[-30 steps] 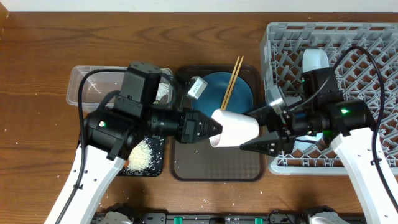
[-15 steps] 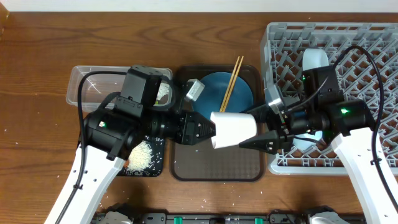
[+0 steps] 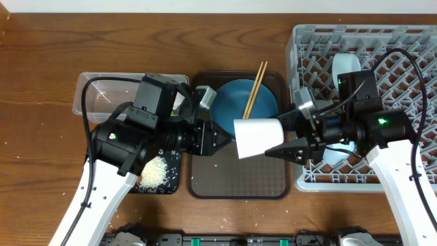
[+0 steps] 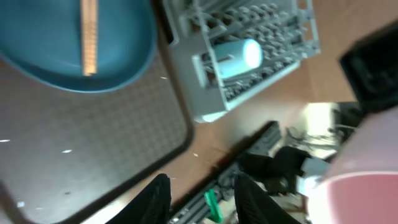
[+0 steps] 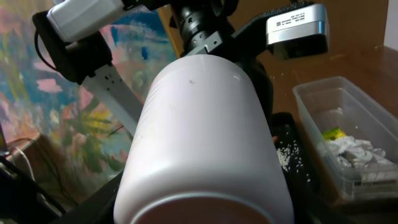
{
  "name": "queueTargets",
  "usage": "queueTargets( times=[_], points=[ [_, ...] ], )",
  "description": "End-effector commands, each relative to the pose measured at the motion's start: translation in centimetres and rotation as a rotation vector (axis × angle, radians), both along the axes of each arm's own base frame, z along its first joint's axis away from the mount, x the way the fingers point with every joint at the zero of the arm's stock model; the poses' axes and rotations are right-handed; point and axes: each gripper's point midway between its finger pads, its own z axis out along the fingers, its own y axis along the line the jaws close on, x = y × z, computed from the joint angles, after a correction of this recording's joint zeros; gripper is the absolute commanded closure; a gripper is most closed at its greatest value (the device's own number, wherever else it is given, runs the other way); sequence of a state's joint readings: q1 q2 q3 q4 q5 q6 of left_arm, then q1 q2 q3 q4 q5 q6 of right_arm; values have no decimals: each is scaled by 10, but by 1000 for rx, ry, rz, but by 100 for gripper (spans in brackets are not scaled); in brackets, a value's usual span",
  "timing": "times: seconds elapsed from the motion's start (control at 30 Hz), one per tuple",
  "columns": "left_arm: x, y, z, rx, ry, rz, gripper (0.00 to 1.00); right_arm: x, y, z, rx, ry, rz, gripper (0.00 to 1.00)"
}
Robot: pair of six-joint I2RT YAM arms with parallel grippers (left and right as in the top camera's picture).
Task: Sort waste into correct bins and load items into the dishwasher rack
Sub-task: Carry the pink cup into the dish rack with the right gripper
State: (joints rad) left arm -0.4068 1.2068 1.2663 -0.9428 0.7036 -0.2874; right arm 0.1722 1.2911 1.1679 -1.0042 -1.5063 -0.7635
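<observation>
Right gripper (image 3: 275, 141) is clamped on the pale pink cup (image 3: 258, 137). The cup lies level, its long axis straight out from the jaws and its wide end facing my left gripper (image 3: 227, 140), which is parted and empty just off the rim. The brown tray (image 3: 232, 181) sits below.

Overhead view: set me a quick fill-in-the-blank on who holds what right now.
1. The right gripper holds the pale pink plastic cup over the large brown ____.
2. The left gripper has its jaws ____, with nothing between them.
3. The two wooden chopsticks lie across the dark blue round ____.
Missing words: tray; open; plate.
</observation>
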Motion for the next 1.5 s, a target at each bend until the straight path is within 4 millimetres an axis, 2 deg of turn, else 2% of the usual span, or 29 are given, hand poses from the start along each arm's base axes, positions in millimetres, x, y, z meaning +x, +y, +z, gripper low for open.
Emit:
queueTargets(
  times=[0.0,0.17,0.23,0.3,0.43,0.57,0.67,0.87,1.1,1.47],
  points=[
    [11,14,-13,98,-30,64,63,4,-2,-2,-47,62,-36,70],
    [18,30,-24,197,-43,125,61,14,-5,-21,-167,142,-110,80],
    [18,35,-27,225,-41,140,56,20,-7,-31,-228,180,-156,83],
    [19,37,-28,235,-42,145,51,31,-14,-47,-321,241,-243,87],
    [19,37,-28,237,-41,146,50,59,-40,-78,-506,360,-474,91],
    [19,37,-28,237,-41,146,27,81,-74,-103,-653,448,-707,92],
    [19,37,-28,237,-41,146,16,94,-104,-119,-767,486,-893,92],
    [19,37,-28,237,-41,146,10,101,-135,-130,-879,494,-1065,92],
    [19,37,-28,237,-41,146,7,104,-175,-137,-1000,524,-1295,91],
    [19,37,-28,237,-41,146,6,94,-186,-146,-1073,568,-1330,90]
  ],
)
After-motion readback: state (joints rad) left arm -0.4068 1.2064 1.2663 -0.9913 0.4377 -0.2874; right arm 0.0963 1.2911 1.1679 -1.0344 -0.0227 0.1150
